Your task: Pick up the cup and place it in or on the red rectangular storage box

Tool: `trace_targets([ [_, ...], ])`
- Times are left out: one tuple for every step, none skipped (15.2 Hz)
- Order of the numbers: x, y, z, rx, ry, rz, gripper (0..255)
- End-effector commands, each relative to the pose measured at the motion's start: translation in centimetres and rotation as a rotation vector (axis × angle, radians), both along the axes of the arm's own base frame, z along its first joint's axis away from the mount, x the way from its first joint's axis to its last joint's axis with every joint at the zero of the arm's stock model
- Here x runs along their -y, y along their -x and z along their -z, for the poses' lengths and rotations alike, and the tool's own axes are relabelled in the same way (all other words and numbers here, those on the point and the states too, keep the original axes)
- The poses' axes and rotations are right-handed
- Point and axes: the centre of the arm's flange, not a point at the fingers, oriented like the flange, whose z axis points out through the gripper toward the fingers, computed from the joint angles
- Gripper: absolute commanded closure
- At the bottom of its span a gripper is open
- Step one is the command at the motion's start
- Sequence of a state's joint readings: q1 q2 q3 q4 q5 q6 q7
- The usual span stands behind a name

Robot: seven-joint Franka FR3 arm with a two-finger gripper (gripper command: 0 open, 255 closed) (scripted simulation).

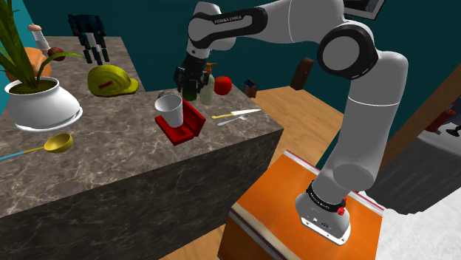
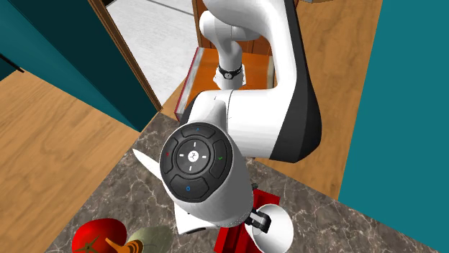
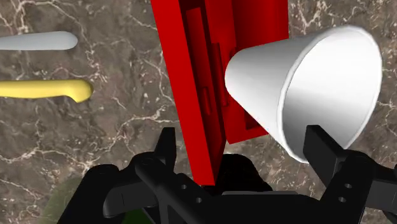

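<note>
The white cup (image 1: 169, 111) stands upright, mouth up, on the floor of the red box (image 1: 186, 124), which sits on the marble counter (image 1: 111, 173) near its front edge. The black claw (image 1: 190, 81) hangs just above and behind the box in the shoulder view, so the cup lies below it and toward that view's left. In the wrist view the claw (image 3: 245, 149) is spread wide and grips nothing. The box's upright wall (image 3: 191, 95) runs between its two fingers (image 3: 167, 145), and the cup (image 3: 299, 89) lies off-centre, toward the other finger. That finger's tip comes close to the rim, though I cannot tell whether they touch. The cup's long axis points up toward the claw, so any straight lift has to clear the rim on that one side. Judged from how things lie, the cup already rests on the box and the placing looks done. A yellow-handled knife (image 3: 44, 89) lies well apart on the counter.
</note>
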State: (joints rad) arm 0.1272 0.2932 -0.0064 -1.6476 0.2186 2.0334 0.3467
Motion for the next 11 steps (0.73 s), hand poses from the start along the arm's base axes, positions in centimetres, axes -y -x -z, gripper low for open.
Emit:
trace_targets([
  [0.0, 0.0, 0.0, 0.0, 0.0, 0.0, 0],
  [0.3, 0.1, -1.3, 0.0, 0.0, 0.0, 0],
  [0.5, 0.2, -2.6, 0.0, 0.0, 0.0, 0],
  [0.8, 0.3, -3.9, 0.0, 0.0, 0.0, 0],
  [1.0, 0.4, -4.9, 0.0, 0.0, 0.0, 0],
  [1.0, 0.4, -4.9, 0.0, 0.0, 0.0, 0],
  [1.0, 0.4, -4.9, 0.0, 0.0, 0.0, 0],
  [1.0, 0.4, -4.9, 0.0, 0.0, 0.0, 0],
  [1.0, 0.4, -4.9, 0.0, 0.0, 0.0, 0],
  [1.0, 0.4, -4.9, 0.0, 0.0, 0.0, 0],
  [1.0, 0.4, -4.9, 0.0, 0.0, 0.0, 0],
])
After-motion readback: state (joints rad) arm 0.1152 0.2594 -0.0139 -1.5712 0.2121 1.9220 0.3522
